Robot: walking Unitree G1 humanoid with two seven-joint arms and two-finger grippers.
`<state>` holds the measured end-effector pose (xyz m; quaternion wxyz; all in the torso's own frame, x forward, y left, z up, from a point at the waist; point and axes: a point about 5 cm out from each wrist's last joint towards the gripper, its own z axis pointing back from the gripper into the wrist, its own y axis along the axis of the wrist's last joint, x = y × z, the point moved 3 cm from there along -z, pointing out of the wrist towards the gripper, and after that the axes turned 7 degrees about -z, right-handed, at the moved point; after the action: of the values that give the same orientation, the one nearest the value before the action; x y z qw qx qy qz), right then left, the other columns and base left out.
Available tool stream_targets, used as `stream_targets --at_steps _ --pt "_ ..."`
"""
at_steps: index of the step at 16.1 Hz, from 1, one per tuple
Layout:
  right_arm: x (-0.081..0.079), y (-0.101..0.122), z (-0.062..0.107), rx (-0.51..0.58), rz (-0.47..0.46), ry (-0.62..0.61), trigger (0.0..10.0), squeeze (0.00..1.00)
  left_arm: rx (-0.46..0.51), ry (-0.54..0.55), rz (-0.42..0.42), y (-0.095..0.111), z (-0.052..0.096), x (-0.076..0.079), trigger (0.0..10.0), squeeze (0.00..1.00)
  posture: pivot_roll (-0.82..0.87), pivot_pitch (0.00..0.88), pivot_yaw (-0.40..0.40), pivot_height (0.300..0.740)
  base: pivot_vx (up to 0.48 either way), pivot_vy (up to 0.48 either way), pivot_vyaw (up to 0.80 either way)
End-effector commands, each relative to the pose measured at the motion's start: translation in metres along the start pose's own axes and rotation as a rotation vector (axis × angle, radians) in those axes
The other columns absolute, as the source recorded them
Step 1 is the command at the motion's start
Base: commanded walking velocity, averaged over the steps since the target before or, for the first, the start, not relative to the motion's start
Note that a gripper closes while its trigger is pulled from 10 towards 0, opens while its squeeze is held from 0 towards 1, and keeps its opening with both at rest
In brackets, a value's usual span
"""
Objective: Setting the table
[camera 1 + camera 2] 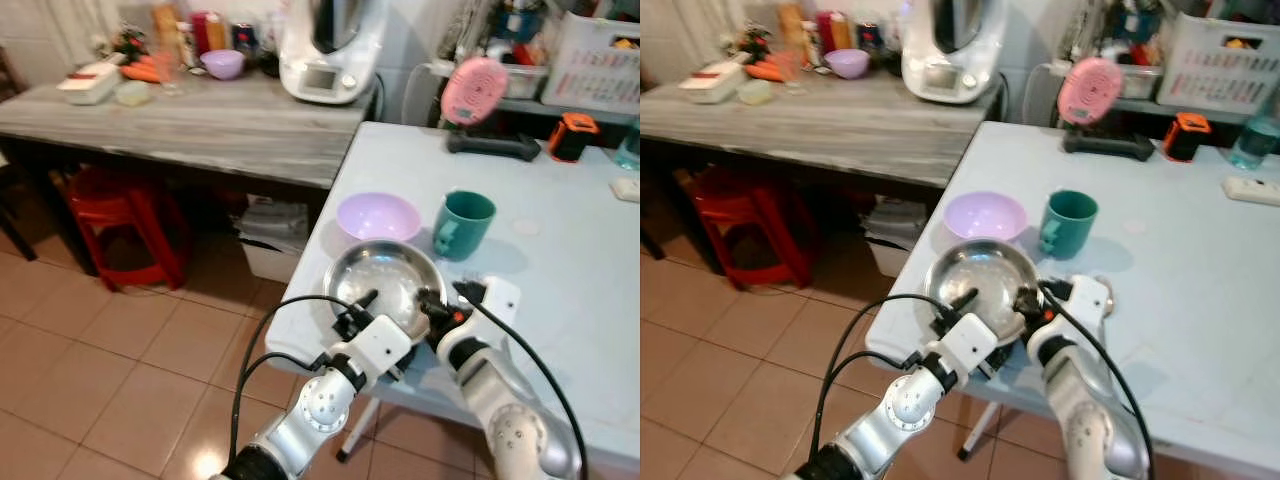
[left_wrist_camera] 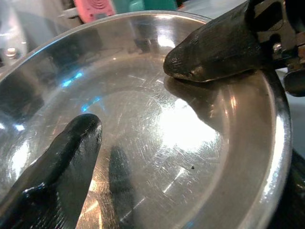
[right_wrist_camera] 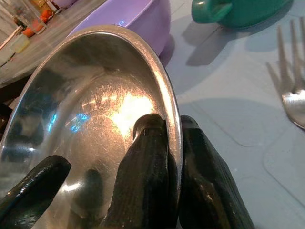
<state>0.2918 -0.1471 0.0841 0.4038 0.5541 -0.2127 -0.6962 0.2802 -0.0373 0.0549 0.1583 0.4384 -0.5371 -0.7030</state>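
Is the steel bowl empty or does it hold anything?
Empty. The wrist views show the steel bowl's bare, scratched inside; only the claw fingers reach into it, with the right claw clamped on its rim.

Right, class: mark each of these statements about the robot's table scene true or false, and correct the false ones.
1. The right gripper pinches the steel bowl's rim. True.
2. The green mug lies on its side. False: it stands upright.
3. The purple bowl sits beside the steel bowl. True.
4. A fork lies inside the steel bowl. False: it lies on the table.
5. The left gripper is shut. False: its fingers are apart over the bowl.
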Motion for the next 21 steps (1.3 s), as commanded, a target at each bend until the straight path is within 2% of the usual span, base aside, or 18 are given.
stream_targets --at_steps 1,2,3,4,5,7,9,10,13,15,17,19,20,21 --pt "0.017 -0.027 0.008 -0.112 -0.017 -0.057 0.0 0.00 0.009 0.405 0.418 0.002 0.014 -0.091 10.0 0.00 0.01 0.000 0.002 0.740 0.000 0.000 0.00" --pt "0.018 -0.028 0.008 -0.114 -0.017 -0.058 0.0 0.00 0.142 0.504 0.334 -0.001 0.106 -0.226 10.0 0.00 0.01 0.000 0.002 0.740 0.000 0.000 0.00" --pt "0.019 -0.028 0.008 -0.115 -0.016 -0.059 0.0 0.00 0.186 0.509 0.301 0.005 0.133 -0.262 10.0 0.00 0.01 0.000 0.002 0.740 0.000 0.000 0.00" --pt "0.019 -0.029 0.008 -0.117 -0.013 -0.058 0.0 0.00 0.183 0.478 0.307 -0.002 0.138 -0.271 10.0 0.00 0.01 0.000 0.000 0.740 0.000 0.000 0.00" --pt "0.018 -0.029 0.008 -0.117 -0.011 -0.057 0.0 0.00 0.124 0.374 0.333 -0.015 0.134 -0.260 10.0 0.00 0.02 0.000 -0.001 0.740 0.000 0.000 0.00" --pt "0.018 -0.029 0.008 -0.117 -0.009 -0.053 0.0 0.00 0.097 0.283 0.336 -0.018 0.130 -0.249 10.0 0.00 0.02 0.000 -0.001 0.740 0.000 0.000 0.00" --pt "0.017 -0.029 0.009 -0.114 -0.001 -0.042 0.0 0.00 0.094 0.304 0.309 -0.014 0.128 -0.254 10.0 0.00 0.02 0.000 -0.004 0.740 0.000 0.000 0.00" --pt "0.015 -0.025 0.010 -0.089 0.034 -0.031 0.0 0.00 0.078 0.341 0.277 -0.011 0.131 -0.265 10.0 0.00 0.02 0.000 -0.002 0.740 0.000 0.000 0.00" --pt "0.017 -0.019 0.011 -0.046 0.080 -0.056 0.0 0.00 0.037 0.486 0.267 -0.027 0.144 -0.287 10.0 0.00 0.01 0.000 0.010 0.740 0.000 0.000 0.00" --pt "0.018 -0.018 0.011 -0.035 0.094 -0.061 0.0 0.00 0.019 0.490 0.250 -0.032 0.149 -0.289 10.0 0.00 0.01 0.000 0.012 0.740 0.000 0.000 0.00" --pt "0.019 -0.008 0.012 0.017 0.186 -0.091 0.0 0.00 -0.009 0.475 0.198 -0.033 0.156 -0.300 10.0 0.00 0.01 0.000 0.012 0.740 0.000 0.000 0.00" --pt "0.007 0.025 0.012 0.192 0.300 -0.093 0.0 0.00 0.037 0.465 0.088 -0.011 0.148 -0.315 10.0 0.00 0.01 0.000 0.012 0.740 0.000 0.000 0.00" --pt "-0.006 0.047 0.012 0.287 0.342 -0.085 0.0 0.00 0.080 0.468 0.036 0.004 0.140 -0.317 10.0 0.00 0.01 0.000 0.013 0.740 0.000 0.000 0.00" --pt "-0.010 0.055 0.012 0.317 0.375 -0.088 0.0 0.00 0.090 0.463 0.012 0.008 0.136 -0.316 10.0 0.00 0.01 0.000 0.013 0.740 0.000 0.000 0.00"
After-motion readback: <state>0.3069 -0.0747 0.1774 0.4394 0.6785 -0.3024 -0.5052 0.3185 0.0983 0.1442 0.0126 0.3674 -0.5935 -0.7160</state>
